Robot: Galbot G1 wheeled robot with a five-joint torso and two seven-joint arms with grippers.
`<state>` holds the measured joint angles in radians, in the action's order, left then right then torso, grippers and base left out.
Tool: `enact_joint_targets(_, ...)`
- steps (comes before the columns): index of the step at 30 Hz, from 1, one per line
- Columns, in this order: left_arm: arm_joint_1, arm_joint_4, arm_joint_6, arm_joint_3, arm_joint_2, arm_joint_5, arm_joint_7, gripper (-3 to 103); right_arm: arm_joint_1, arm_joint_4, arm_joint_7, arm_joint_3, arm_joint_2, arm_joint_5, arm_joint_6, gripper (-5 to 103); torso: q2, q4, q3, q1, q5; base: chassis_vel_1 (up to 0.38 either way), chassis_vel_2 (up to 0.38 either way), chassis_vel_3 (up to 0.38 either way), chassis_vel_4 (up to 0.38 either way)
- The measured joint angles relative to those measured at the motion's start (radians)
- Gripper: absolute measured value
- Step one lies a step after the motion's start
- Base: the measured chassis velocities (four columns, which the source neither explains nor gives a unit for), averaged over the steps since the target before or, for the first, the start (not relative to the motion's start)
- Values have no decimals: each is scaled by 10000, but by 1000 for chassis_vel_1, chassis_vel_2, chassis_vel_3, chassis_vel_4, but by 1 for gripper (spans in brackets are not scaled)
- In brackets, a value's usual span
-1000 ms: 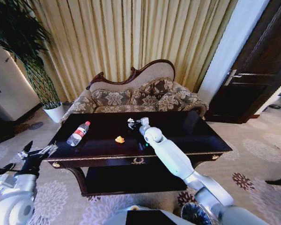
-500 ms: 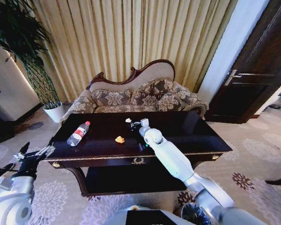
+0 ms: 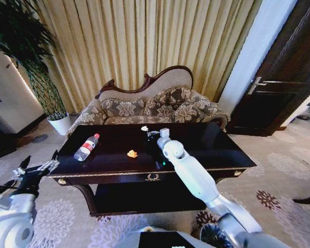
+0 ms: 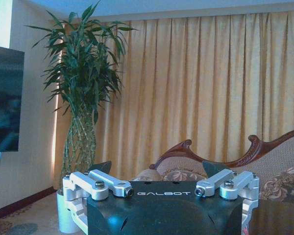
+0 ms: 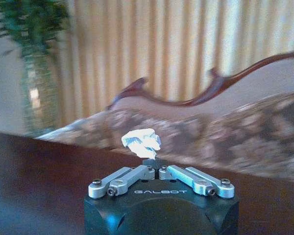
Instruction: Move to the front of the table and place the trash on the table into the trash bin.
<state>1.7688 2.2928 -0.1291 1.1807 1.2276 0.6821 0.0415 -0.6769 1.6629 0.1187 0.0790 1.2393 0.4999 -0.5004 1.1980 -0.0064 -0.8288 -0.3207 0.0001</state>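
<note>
The dark glossy table stands in front of me. On its left part lies a clear bottle with a red cap. A small orange scrap sits near the middle. My right gripper reaches over the table's back middle, shut on a whitish wad. The right wrist view shows the wad pinched at the tips of that gripper, just above the tabletop. My left gripper hangs open off the table's front left corner, holding nothing. A dark round rim, seemingly the trash bin, peeks out by my right arm.
A carved sofa with floral cushions stands right behind the table, with curtains beyond it. A tall plant in a white pot is at the back left. A dark door is at the right. Patterned carpet surrounds the table.
My right gripper has risen slightly and shifted a little right with the wad in it. My left gripper has barely moved.
</note>
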Motion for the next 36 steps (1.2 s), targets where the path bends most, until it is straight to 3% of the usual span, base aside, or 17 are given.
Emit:
enact_joint_targets(5,-145,-284,-17,-135,-360,86,-1,100,-943,809,1,1463,-1003,-202,238,0,0,-6,0,1,3,0,0,0,0)
enact_joint_targets(7,-326,-594,13,-372,-553,90,-20,100,-1711,970,2,2338,-1634,-165,885,0,1,-7,0,1,4,0,0,0,0)
enact_joint_targets(9,-350,-642,19,-415,-576,90,-23,100,-1852,978,2,2527,-1713,-163,1016,0,1,-7,0,1,4,0,0,0,0)
enact_joint_targets(11,-420,-789,71,-635,-642,82,-41,100,-2599,1080,3,3498,-1974,-121,1703,0,0,-4,0,1,1,0,0,0,0)
enact_joint_targets(15,-466,-841,116,-821,-668,45,-74,100,-3381,1379,3,4451,-2061,290,2099,0,1,-3,0,1,2,0,0,0,0)
enact_joint_targets(36,-333,-633,104,-847,-723,20,-88,100,-4006,1873,1,4806,-1904,621,2061,0,-1,-1,-2,-2,0,56,-61,-60,58)
